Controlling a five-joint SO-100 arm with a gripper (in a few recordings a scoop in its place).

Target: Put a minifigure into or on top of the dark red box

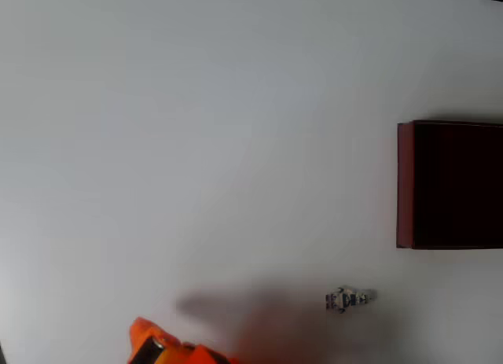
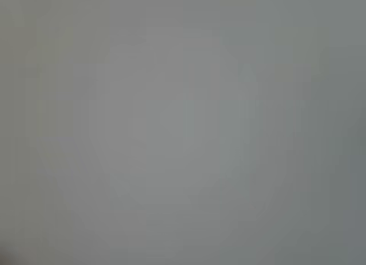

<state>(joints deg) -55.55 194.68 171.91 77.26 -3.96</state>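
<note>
Overhead view: the minifigure [image 1: 350, 299] lies on its side on the white surface [image 1: 196, 128], in the lower right part of the frame. The dark red box [image 1: 449, 185] stands at the right edge, in the middle height of the frame, with its open dark inside facing up; it is cut by the frame edge. The figure is below the box and a little to the left of it, clearly apart from it. At the bottom edge, left of the centre, an orange part of the arm [image 1: 161, 347] comes into the picture, and a soft shadow stretches from it toward the figure. The end effector itself I cannot make out here, so I cannot tell if it is wide or narrow; it holds nothing that I can see. At the top right corner there is a small dark thing, too little of it to name.

I judge that the task is at its beginning: the figure is not yet picked. The next move calls for reaching to the right, toward the figure, and closing across its thin body. Nothing stands between the arm, the figure and the box.

Wrist view: I see a plain grey blurred field, probably the bare surface, without detail.
</note>
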